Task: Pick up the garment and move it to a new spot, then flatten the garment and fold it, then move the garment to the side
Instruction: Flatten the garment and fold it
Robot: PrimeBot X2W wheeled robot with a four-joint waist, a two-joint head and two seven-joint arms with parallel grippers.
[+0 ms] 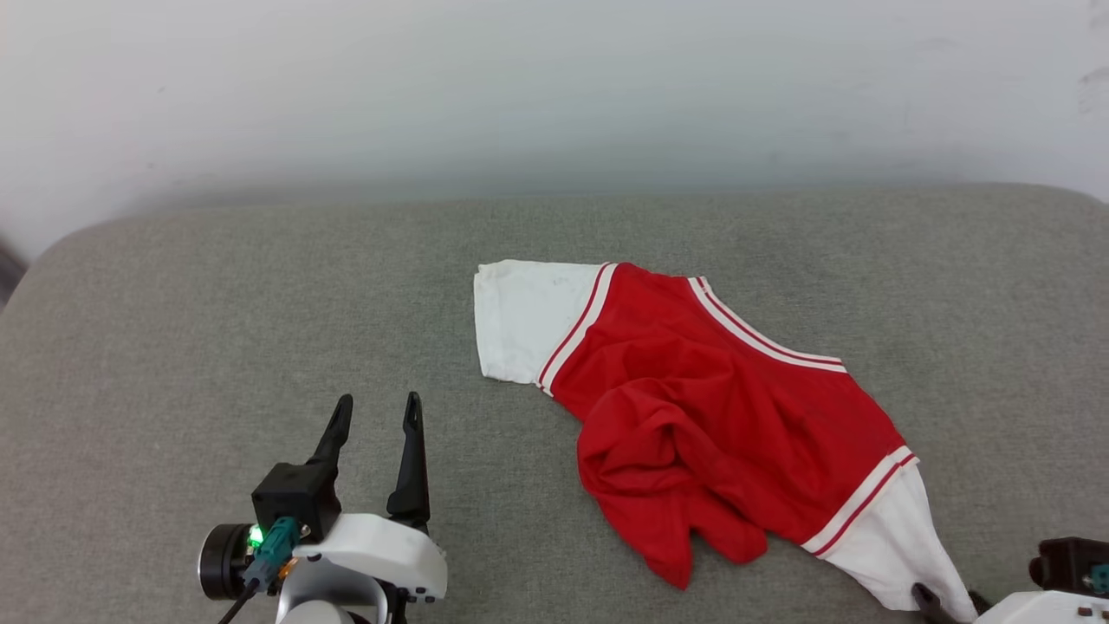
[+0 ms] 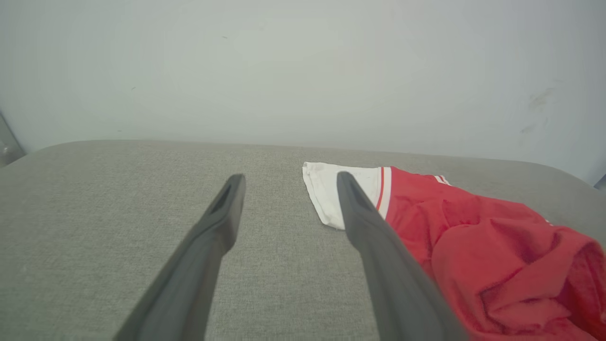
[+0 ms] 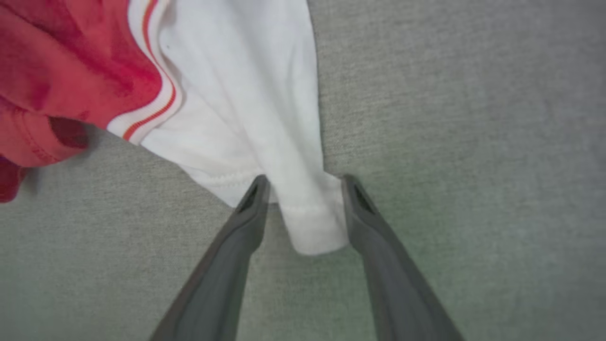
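Right fingers: the right gripper (image 3: 305, 179) stands with its fingers parted, low over the grey surface (image 3: 473, 142), and clamps nothing.
Between the right fingers: the cuff of one white sleeve (image 3: 246, 94) lies loose in the gap. It brushes one finger and sits clear of the other along its lower part.
Beyond the right fingertips: the sleeve widens to striped trim, then to the red body of the shirt (image 1: 728, 407), which is bunched and rumpled with its hem turned over itself.
Left fingers: the left gripper (image 1: 379, 400) is spread wide and empty, held above bare surface.
Ahead and to the right of the left fingertips: the other white sleeve (image 1: 524, 321), near but untouched.
Past the shirt: more surface, then a pale wall (image 1: 554, 87).
Done, as judged: the shirt rests on the surface and neither gripper grips it, so the carry to a new spot may be over. The pictures cannot confirm that the spot is new.
Left to do: flattening, since the body is creased and heaped, then folding, then the move to the side.
Next, likely: each gripper takes a sleeve or shoulder and draws the cloth out flat.
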